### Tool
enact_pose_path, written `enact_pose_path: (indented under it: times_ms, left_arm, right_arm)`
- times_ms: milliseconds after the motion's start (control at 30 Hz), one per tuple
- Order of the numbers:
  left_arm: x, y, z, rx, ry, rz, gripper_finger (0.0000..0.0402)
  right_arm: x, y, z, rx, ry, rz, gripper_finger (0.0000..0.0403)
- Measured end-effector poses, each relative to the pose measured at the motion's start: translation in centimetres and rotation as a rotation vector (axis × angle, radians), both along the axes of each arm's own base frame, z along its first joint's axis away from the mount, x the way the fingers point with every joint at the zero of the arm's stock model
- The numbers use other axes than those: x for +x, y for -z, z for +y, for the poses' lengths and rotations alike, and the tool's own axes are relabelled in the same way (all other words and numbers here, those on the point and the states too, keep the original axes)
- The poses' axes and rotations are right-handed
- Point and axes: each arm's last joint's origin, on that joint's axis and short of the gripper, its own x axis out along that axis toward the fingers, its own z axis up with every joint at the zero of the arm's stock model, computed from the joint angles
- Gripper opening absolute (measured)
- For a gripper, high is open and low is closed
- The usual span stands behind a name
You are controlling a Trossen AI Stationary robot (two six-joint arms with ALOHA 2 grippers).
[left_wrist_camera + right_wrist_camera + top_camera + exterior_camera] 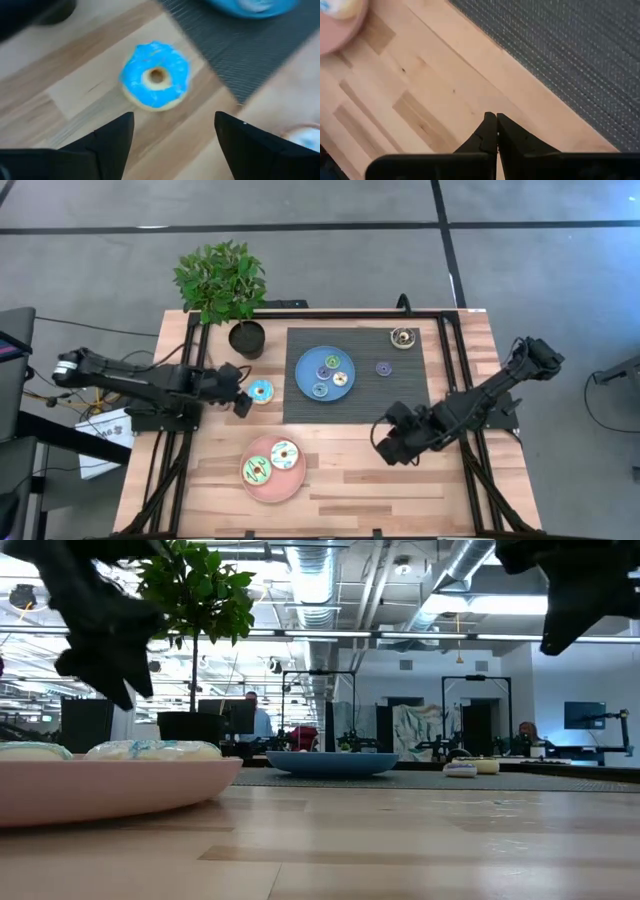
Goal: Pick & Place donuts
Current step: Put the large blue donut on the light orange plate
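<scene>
The light blue donut (260,391) (156,75) lies flat on the wood by the dark mat's left edge. My left gripper (240,397) (174,132) is open just to its left, fingers pointing at it and short of it. On the pink plate (262,490) lie the green donut (256,470) and the white donut (283,455). The dark brown donut (403,337) rests on the mat's far right corner. Mini donuts lie on the blue plate (305,365), and a purple mini (384,368) lies on the mat. My right gripper (385,445) (496,131) is shut over bare wood near the mat's near edge.
A potted plant (245,335) stands just beyond the left gripper. The dark mat (410,400) covers the table's middle. Black frame rails (190,360) run along both sides of the table. Bare wood (400,500) lies along the near edge to the right of the pink plate.
</scene>
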Motion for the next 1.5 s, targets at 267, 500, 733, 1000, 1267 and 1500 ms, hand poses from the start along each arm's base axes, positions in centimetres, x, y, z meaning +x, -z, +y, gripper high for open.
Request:
enact_pose_path:
  times_ms: [267,500,733,1000,1267,1500]
  left_arm:
    - [3.2,2.3,3.4,-0.062,-0.103,0.225,0.0270]
    - [4.9,4.8,5.4,-0.103,-0.133,0.330,0.0270]
    - [6.8,6.7,6.0,-0.134,-0.137,0.287,0.0270]
    - [6.9,7.4,6.0,-0.161,-0.174,0.323,0.0270]
    - [6.9,7.4,6.0,-0.175,-0.181,0.323,0.0230]
    - [6.8,7.4,5.9,-0.181,-0.136,0.334,0.0153]
  right_arm:
    - [0.2,0.2,-0.6,-0.065,0.022,0.009,0.0000]
    - [0.1,0.2,-0.6,-0.073,-0.006,0.013,0.0000]
    - [-0.4,0.2,0.1,-0.089,-0.060,0.029,0.0000]
    - [-0.8,0.2,0.3,-0.103,-0.079,0.050,0.0000]
    - [-0.8,0.2,0.2,-0.113,-0.096,0.054,0.0000]
    - [-0.4,0.1,0.3,-0.134,-0.079,0.000,0.0000]
